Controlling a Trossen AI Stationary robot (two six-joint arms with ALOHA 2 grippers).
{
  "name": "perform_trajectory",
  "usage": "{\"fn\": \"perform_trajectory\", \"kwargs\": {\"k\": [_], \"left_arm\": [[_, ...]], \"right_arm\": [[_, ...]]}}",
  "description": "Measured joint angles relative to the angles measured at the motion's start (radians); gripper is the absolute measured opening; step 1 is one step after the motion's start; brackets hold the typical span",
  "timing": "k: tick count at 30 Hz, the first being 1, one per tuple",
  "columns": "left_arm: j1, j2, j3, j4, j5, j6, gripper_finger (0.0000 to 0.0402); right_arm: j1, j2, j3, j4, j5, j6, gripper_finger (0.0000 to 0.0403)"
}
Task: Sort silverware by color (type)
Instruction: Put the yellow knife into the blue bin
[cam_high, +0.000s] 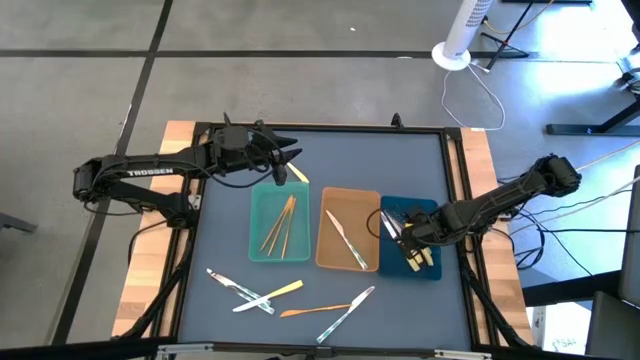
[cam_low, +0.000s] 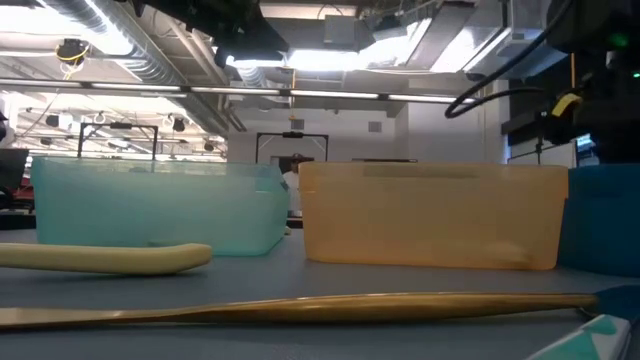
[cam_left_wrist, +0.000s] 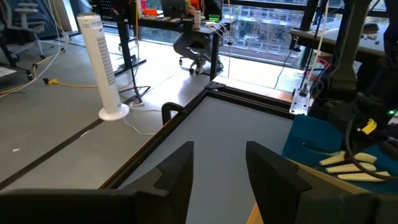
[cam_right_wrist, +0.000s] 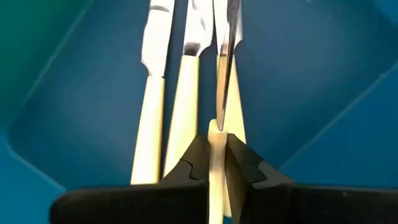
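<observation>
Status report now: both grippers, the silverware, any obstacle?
Right gripper shut on yellow-handled utensil, over blue tray. Left gripper open, waiting behind teal tray. Loose silverware at front. No obstacle seen.

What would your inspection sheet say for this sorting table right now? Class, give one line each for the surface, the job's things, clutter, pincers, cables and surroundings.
Surface: dark blue-grey mat on a wooden table, black frame round it.
Job's things: gold utensils in the teal tray; silver utensil in the tan tray; yellow-handled utensils in the dark-blue tray; several loose utensils lie unsorted on the mat's near side.
Clutter: nothing seen.
Pincers: right pincer shut on a yellow-handled utensil above the dark-blue tray; left pincer open, empty, near the far edge.
Cables: white cord on the floor; black cables beside the right arm.
Surroundings: white tower fan, office chair, desks.
</observation>
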Motion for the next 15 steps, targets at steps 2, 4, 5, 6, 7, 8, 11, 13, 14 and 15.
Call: {"fn": "perform_trajectory", "kwargs": {"k": [2,4,5,6,7,8,11,13,14,15], "left_arm": [[0.000,0.000,0.000,0.000,0.000,0.000,0.0141],[0.000,0.000,0.000,0.000,0.000,0.000,0.0141],[0.000,0.000,0.000,0.000,0.000,0.000,0.0141],[0.000,0.000,0.000,0.000,0.000,0.000,0.0141],[0.000,0.000,0.000,0.000,0.000,0.000,0.0141],[0.000,0.000,0.000,0.000,0.000,0.000,0.0141],[0.000,0.000,0.000,0.000,0.000,0.000,0.0141],[0.000,0.000,0.000,-0.001,0.000,0.000,0.0141],[0.000,0.000,0.000,-0.001,0.000,0.000,0.0141],[0.000,0.000,0.000,-0.001,0.000,0.000,0.0141]], "right_arm": [[0.000,0.000,-0.012,0.017,0.000,0.000,0.0010],[0.000,0.000,-0.020,0.027,0.001,0.000,0.0011],[0.000,0.000,-0.022,0.027,0.001,0.000,0.0011],[0.000,0.000,-0.023,0.027,0.001,0.000,0.0011],[0.000,0.000,-0.025,0.027,0.001,0.000,0.0011],[0.000,0.000,-0.026,0.024,0.001,0.000,0.0011],[0.000,0.000,-0.026,0.023,0.002,0.000,0.0012],[0.000,0.000,-0.026,0.023,0.002,-0.001,0.0012],[0.000,0.000,-0.026,0.023,0.002,-0.001,0.0012],[0.000,0.000,-0.026,0.023,0.002,-0.001,0.0012]]}}
